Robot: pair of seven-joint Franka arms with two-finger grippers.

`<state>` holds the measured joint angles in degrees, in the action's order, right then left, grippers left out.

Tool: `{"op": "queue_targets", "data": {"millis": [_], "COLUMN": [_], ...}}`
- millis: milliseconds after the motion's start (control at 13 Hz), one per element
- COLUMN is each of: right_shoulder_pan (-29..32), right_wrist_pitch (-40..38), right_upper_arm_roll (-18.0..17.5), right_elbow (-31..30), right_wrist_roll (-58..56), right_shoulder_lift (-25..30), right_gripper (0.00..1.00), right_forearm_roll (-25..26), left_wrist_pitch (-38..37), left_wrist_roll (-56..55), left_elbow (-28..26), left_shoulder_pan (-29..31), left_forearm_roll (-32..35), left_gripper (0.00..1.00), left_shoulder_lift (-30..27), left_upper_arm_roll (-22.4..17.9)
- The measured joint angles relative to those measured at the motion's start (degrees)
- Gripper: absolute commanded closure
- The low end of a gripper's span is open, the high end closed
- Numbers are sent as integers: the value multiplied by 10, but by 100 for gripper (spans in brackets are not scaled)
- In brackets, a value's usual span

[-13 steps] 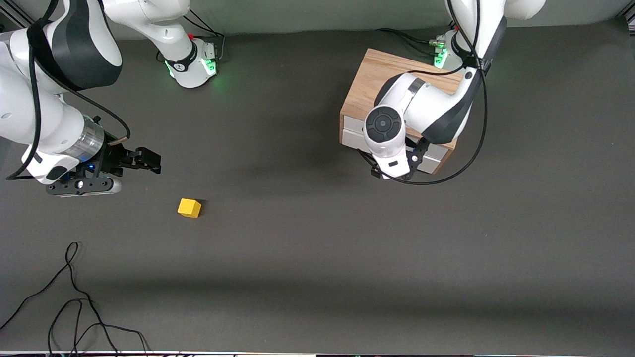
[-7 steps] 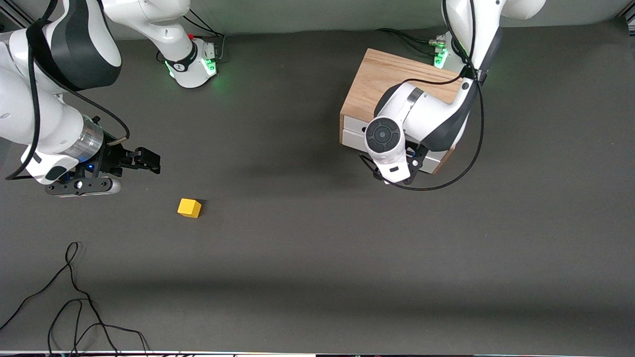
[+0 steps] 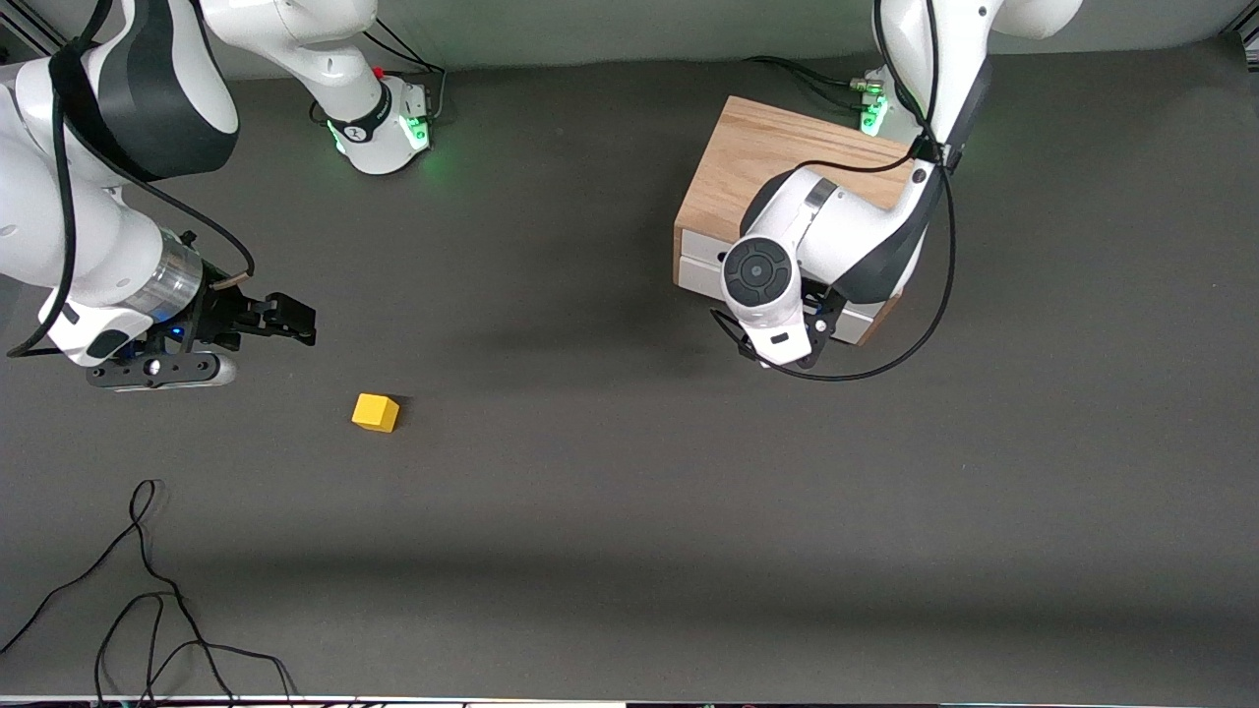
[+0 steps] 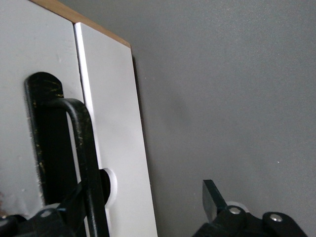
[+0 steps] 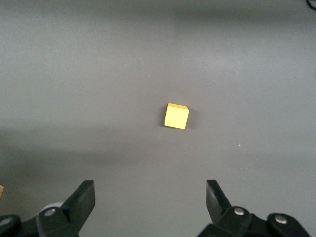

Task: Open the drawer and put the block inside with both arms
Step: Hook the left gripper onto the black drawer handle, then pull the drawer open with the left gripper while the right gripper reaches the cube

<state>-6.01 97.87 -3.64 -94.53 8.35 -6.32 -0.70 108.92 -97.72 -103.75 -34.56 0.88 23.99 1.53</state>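
While the left gripper [image 4: 133,217] sits right at the front of the cabinet [image 3: 757,162], its jaws spread wide, the opening step is in hand and not yet done. One finger [image 4: 44,148] lies flat against the white panel of the drawer [image 4: 113,133], tucked under the black wire handle [image 4: 81,148]; the other finger [image 4: 212,197] stands off the panel over bare counter [image 4: 237,98]. So the handle lies between the jaws but is not pinched. In the front view the arm's own wrist hides this gripper, and the white drawer fronts look flush with the wooden box, so the drawer appears shut.

As I judge it, the next move calls for closing the jaws on the handle and then drawing straight out from the cabinet's front, keeping the pull level so that the tray does not bind.

Away toward its own end of the counter, the right gripper [image 3: 291,323] hangs above the surface with its jaws as wide as they go, holding nothing. The block [image 3: 376,412] lies on the counter a little ahead of it, nearer to the front camera, and well apart from the cabinet; the right wrist view shows the block [image 5: 176,116] ahead of the open fingers [image 5: 81,197], untouched. This arm waits. A loose black cable [image 3: 148,590] lies on the counter, nearer the camera again.
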Motion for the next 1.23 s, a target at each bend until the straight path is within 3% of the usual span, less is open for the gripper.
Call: {"op": "queue_targets", "data": {"millis": [1226], "right_shoulder_pan": [-20], "right_wrist_pitch": [28], "right_upper_arm_roll": [-5], "right_elbow": [0], "right_wrist_roll": [28], "right_shoulder_lift": [-10], "right_gripper": [0], "right_forearm_roll": [0], "left_wrist_pitch": [10], "left_wrist_roll": [-25], "left_elbow": [47], "left_shoulder_pan": [15], "left_forearm_roll": [-16], "left_gripper": [0], "left_shoulder_lift": [27], "left_upper_arm_roll": [0]}}
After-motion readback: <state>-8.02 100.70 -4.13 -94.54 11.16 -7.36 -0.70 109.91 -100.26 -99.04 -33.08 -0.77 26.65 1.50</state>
